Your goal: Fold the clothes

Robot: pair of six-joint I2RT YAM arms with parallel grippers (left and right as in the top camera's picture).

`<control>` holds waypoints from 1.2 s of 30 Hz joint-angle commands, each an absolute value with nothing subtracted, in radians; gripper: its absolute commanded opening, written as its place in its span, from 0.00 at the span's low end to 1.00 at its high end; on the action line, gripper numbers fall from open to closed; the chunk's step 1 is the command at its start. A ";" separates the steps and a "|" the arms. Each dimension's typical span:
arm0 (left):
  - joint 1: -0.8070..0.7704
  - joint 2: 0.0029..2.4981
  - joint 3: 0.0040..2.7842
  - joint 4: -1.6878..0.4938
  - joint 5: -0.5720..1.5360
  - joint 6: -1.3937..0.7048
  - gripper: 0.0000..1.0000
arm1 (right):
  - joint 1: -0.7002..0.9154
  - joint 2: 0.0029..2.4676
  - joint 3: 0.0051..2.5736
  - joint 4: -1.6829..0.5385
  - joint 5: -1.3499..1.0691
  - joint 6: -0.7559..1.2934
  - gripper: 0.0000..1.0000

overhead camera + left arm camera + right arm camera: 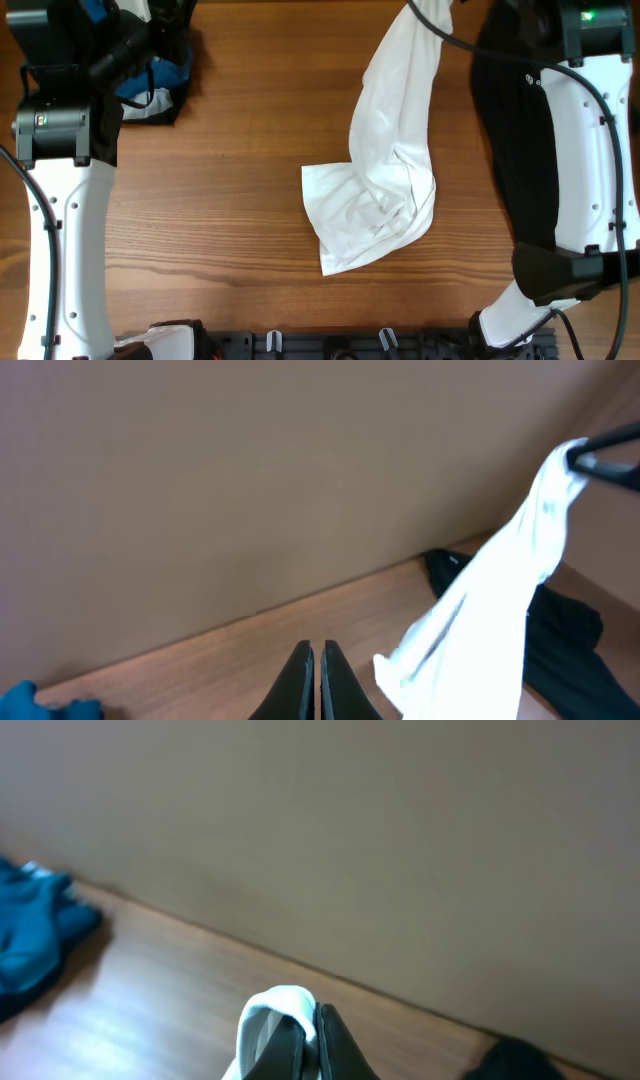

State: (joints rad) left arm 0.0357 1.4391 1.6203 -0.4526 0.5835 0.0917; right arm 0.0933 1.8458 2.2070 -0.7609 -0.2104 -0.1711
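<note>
A white garment (385, 180) hangs in a long twisted drape from the back of the table down to a crumpled heap at its middle. My right gripper (312, 1015) is shut on a folded edge of that white fabric (270, 1010), lifted above the table. In the left wrist view the same garment (480, 620) dangles from the right gripper (605, 460). My left gripper (316, 655) is shut with nothing between its fingers, raised over the table's back left, apart from the cloth.
A black garment (510, 150) lies at the right, partly under the right arm. A blue garment (160, 75) lies bunched at the back left by the left arm. A black rail (330, 345) runs along the wooden table's (230, 200) front edge.
</note>
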 commanded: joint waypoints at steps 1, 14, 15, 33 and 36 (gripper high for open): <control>0.036 1.460 1.620 -0.461 0.578 0.125 0.04 | 0.023 1.793 2.214 -0.765 -0.152 -0.110 0.04; 0.009 1.535 1.620 -0.588 0.579 0.127 0.04 | -0.051 1.792 2.214 -0.814 -0.085 -0.075 0.04; 0.002 1.552 1.620 -0.606 0.579 0.127 0.04 | -0.053 1.806 2.214 -0.804 -0.070 -0.075 0.04; -0.253 1.956 1.620 -1.077 0.562 0.442 0.46 | -0.144 1.944 2.214 -0.877 -0.088 0.004 1.00; -0.287 2.027 1.613 -1.105 0.517 0.442 0.53 | -0.144 1.945 2.214 -0.911 -0.130 0.003 1.00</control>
State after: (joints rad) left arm -0.2577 1.9610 1.6203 -1.0924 0.5587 0.3851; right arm -0.1467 1.9755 2.2036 -0.8970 -0.0647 -0.0181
